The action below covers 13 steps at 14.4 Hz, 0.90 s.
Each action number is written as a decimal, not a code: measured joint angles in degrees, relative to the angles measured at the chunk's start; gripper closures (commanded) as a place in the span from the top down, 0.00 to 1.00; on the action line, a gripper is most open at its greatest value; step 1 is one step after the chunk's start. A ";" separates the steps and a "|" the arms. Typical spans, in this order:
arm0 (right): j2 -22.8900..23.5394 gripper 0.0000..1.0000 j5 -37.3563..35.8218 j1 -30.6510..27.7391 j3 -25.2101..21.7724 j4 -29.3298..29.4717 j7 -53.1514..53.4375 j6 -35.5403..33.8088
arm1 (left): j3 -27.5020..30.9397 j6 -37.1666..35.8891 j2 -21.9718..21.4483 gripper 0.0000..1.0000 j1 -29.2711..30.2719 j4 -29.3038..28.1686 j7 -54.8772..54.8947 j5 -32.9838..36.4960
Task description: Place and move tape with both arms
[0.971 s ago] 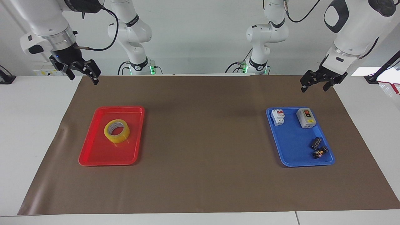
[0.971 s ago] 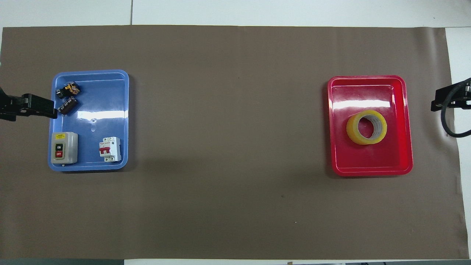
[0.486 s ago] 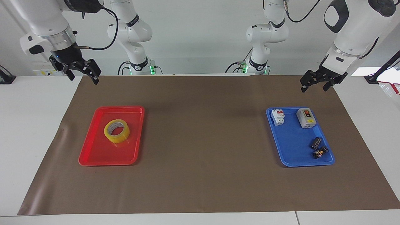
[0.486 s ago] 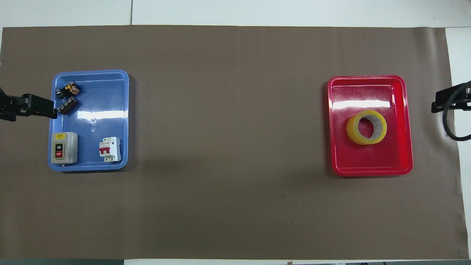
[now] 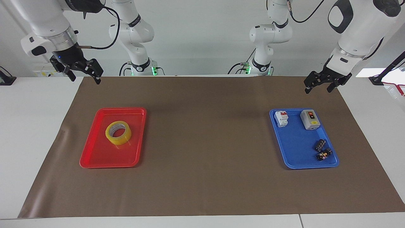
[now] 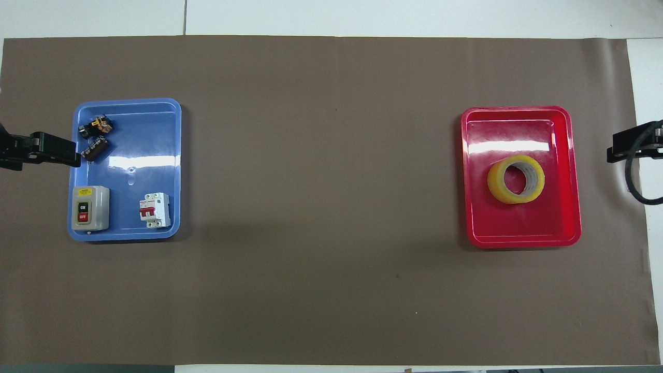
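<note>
**A:** So what was the layout, biggest stuff first?

**B:** A brown paper mat (image 5: 205,142) covered most of the white table (image 5: 31,126). A red tray (image 5: 95,155) sat toward the right arm's end and a blue tray (image 5: 294,152) toward the left arm's end, well apart from each other.

**A:** And the tape?

**B:** The tape (image 5: 118,133) lay flat in the red tray, around the middle, hole facing up. It was a translucent yellow ring with a white inner core, and you could see the layers of wrap around the hole. Nothing was touching it.

**A:** Grippers?

**B:** The right gripper (image 5: 84,77) hung in the air by the middle of the mat's right edge, fingers spread apart, holding nothing. The left gripper (image 5: 318,85) was up over the mat's left side, fingers also apart and empty. Neither was anywhere near the tape.

**A:** What was in the blue tray?

**B:** A grey switch box (image 5: 310,119) with ON/OFF buttons, a white circuit breaker (image 5: 281,118) beside it, and two small dark parts (image 5: 322,150) at the tray's end farther from the robots. Couldn't tell what those were.
</note>
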 measured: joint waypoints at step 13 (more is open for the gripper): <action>0.00 1.00 0.09 0.76 1.28 1.04 -0.93 -0.97 | 0.00 0.00 0.00 1.00 0.00 0.00 0.00 0.00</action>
